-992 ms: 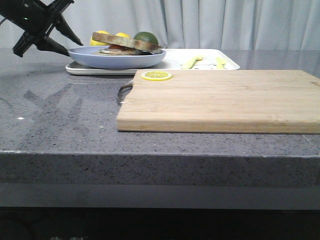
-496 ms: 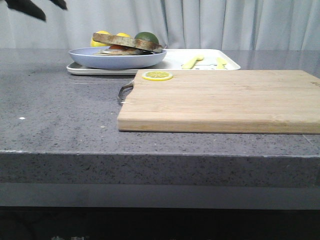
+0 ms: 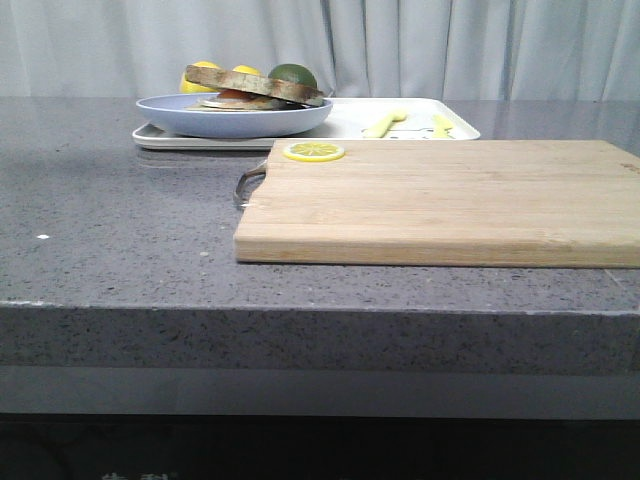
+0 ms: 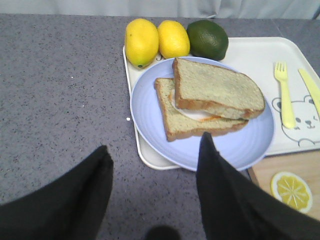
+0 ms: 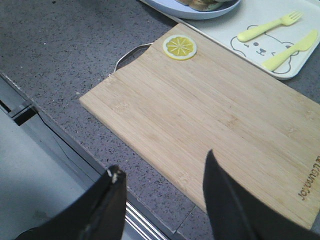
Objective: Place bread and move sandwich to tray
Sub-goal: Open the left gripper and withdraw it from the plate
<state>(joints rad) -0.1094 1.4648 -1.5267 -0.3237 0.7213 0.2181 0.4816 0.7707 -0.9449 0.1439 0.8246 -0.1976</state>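
Observation:
The bare bread slice [image 4: 217,89] lies tilted on top of the egg-bearing slice [image 4: 172,114] on the pale blue plate [image 4: 225,146]. A strip of white and orange egg [image 4: 201,116] shows between them. The plate stands on the left part of the white tray [image 4: 246,50]; both also show in the front view, plate [image 3: 235,117] and tray [image 3: 190,142]. My left gripper [image 4: 154,145] is open and empty, held above the counter in front of the plate. My right gripper [image 5: 164,162] is open and empty over the counter's front edge. Neither gripper shows in the front view.
Two lemons [image 4: 141,41] and a lime [image 4: 207,38] sit at the tray's back. A yellow fork [image 4: 283,97] and knife [image 4: 311,86] lie on its right part. A wooden cutting board [image 3: 440,200] with a lemon slice [image 3: 314,151] lies in front of the tray.
My left gripper rose from beside the plate at the upper left and left the front view. Plate, bread and tray have not moved.

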